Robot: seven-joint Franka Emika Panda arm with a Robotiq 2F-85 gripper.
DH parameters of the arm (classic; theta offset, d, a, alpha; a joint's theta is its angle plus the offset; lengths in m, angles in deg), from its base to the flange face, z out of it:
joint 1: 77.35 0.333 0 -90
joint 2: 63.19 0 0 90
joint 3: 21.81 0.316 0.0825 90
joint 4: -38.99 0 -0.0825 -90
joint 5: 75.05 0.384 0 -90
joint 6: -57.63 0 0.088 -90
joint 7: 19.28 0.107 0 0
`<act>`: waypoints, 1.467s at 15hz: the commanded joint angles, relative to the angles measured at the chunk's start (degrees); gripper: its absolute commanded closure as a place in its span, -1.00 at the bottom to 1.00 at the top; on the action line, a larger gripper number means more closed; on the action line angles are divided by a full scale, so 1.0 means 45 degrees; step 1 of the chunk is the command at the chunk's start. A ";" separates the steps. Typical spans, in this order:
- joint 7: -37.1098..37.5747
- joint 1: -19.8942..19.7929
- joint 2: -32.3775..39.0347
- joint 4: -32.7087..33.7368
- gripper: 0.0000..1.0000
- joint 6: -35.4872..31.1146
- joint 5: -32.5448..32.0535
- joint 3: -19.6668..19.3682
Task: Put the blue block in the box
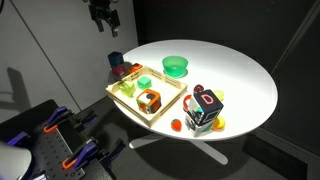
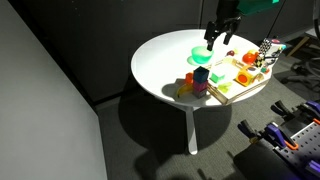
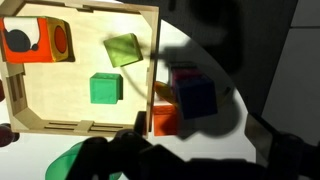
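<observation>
Wrist view: blue block (just outside the box) beneath gripper.

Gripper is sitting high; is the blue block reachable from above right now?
Probably yes: the blue block lies uncovered below the gripper, though an orange block and the box rim crowd one side.

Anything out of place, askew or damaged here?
Mildly odd: the box sits at the very edge of the table, one corner apparently overhanging. Inside, a yellow-green block lies skewed to the walls. Nothing looks spilled or damaged.
</observation>
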 commanded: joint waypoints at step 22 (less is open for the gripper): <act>-0.0319 0.0743 0.4145 0.2927 -1.00 0.0631 -0.1481 0.0021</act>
